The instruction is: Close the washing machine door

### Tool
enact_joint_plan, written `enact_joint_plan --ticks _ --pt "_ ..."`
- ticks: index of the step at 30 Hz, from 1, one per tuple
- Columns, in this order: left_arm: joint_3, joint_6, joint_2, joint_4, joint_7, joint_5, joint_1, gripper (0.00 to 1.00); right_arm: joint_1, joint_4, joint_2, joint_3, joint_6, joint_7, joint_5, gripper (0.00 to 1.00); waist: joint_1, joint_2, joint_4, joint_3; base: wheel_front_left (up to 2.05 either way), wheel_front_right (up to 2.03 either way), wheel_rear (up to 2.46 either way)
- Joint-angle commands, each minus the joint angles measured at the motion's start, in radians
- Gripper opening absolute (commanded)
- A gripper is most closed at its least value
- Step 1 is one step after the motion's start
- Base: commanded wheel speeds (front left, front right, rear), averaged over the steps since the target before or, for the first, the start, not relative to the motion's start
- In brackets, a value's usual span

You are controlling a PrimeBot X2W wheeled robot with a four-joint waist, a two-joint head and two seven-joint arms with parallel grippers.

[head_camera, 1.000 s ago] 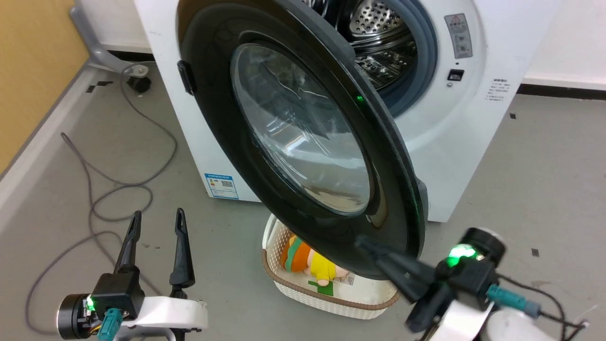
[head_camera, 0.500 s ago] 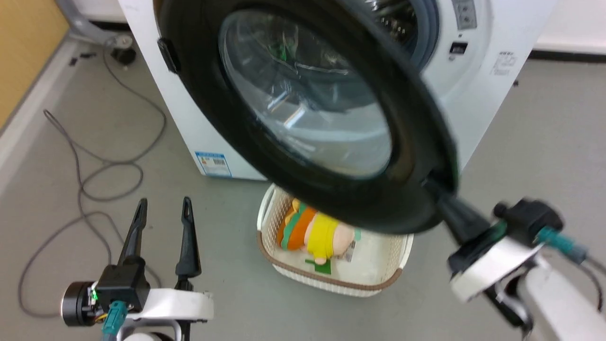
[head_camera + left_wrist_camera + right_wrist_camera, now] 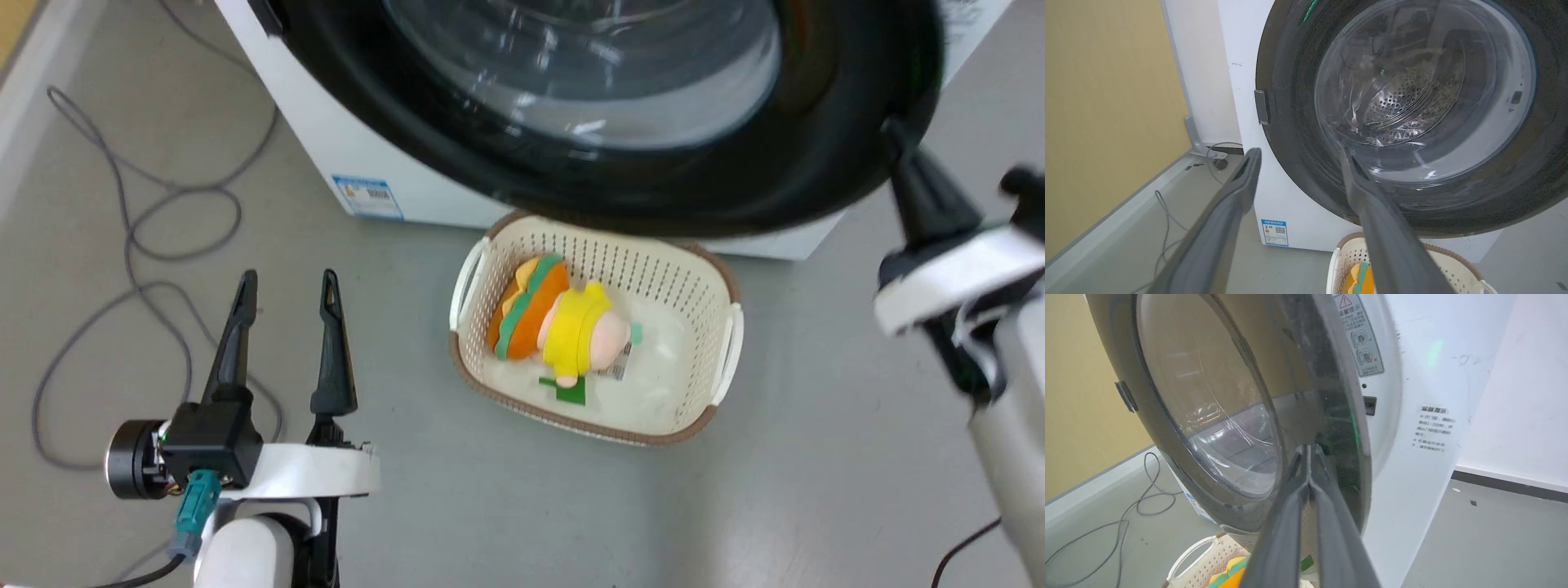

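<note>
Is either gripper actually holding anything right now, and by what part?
Nothing is held. The right gripper, jaws shut, rests its tips against the black rim of the washing machine door; the left gripper hangs open, apart.
</note>
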Motion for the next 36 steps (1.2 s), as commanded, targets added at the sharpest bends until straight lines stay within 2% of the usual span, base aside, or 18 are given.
enact_joint_plan --ticks 1,12,23,28,36 --pt "0.0 0.007 -0.001 -0.004 -0.004 0.003 -0.018 1.0 -0.04 0.021 0.005 -0.011 -0.001 -0.005 -0.006 0.0 -0.0001 0.0 0.008 0.024 0.0 0.0 0.0" --pt "-0.021 0.027 -0.001 -0.006 -0.004 -0.009 -0.057 1.0 -0.259 0.228 0.024 -0.139 -0.001 -0.005 -0.067 0.0 -0.0001 0.0 0.037 0.074 0.0 0.0 0.0" --pt "-0.025 0.046 -0.002 -0.003 -0.004 -0.012 -0.064 1.0 -0.305 0.295 0.062 -0.196 -0.001 -0.005 -0.156 0.0 -0.0001 0.0 0.036 0.069 0.0 0.0 0.0" --pt "-0.009 0.047 -0.002 0.013 -0.004 -0.002 -0.047 1.0 -0.232 0.188 0.072 -0.215 -0.001 -0.005 -0.196 0.0 -0.0001 0.0 0.015 0.024 0.0 0.0 0.0" --pt "0.029 0.039 -0.002 0.045 -0.004 0.024 -0.005 1.0 -0.036 -0.175 0.13 -0.292 -0.001 -0.005 -0.305 0.0 -0.0001 0.0 -0.03 -0.08 0.0 0.0 0.0"
